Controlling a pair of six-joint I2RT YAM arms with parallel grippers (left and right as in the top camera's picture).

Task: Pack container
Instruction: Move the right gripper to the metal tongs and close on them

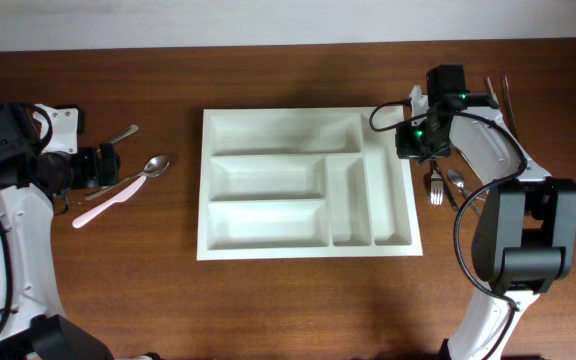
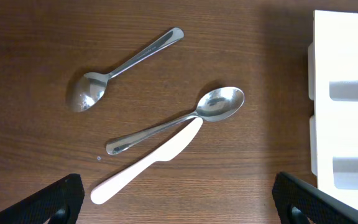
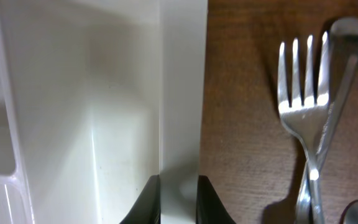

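Observation:
The container is a large white tray with several compartments, lying in the middle of the table. My right gripper is at its far right corner. In the right wrist view the two fingers stand either side of the tray's right rim, so the gripper is shut on that rim. My left gripper hangs wide open to the left of the tray, with nothing between its fingers. The tray's left edge shows in the left wrist view.
Below the left gripper lie two metal spoons and a pale plastic knife. Right of the tray lie a fork and a spoon, and more cutlery lies at the back right.

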